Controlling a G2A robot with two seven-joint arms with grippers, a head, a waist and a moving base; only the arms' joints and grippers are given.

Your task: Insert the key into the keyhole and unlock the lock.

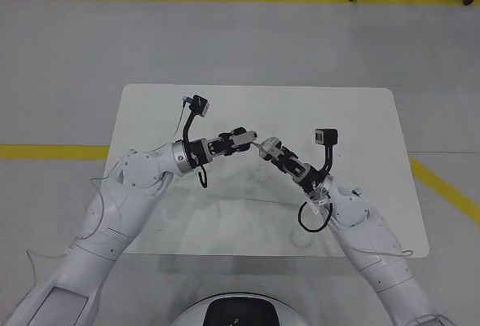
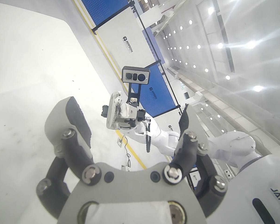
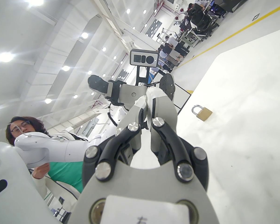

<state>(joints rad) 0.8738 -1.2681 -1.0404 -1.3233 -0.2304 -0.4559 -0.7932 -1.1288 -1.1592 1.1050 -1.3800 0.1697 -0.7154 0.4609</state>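
- Padlock, with a brass body and a silver shackle, lies flat on the white worktop, its shackle shut. Nothing touches it.
- The left gripper is raised above the middle of the worktop. Its fingers are spread wide and empty.
- The right gripper is raised too, and its fingers are pressed together. A key cannot be made out between them, so it cannot be told whether one is gripped.
- In the top view, the left gripper and the right gripper point at each other. Their tips are just beside one another above the worktop.
- Governing relation: from the right fingers, the padlock lies below and beyond the tips, towards the left arm's side. It is well apart from both grippers.
- Long axis: the padlock lies at a slant to the line of the right fingers. The shackle end appears to be turned away from the right arm and the body end towards it. If so, the keyhole end would face the right gripper.
- Nearer arm: the open left gripper appears to hang closer over the padlock than the right one, which suits it to take hold of the body.
- Step in hand (judgement): the padlock is not yet picked up and no insertion has begun.
- Risk (judgement): a padlock lying flat offers the fingers little height, so a shallow approach may push it along the worktop instead of gripping it.
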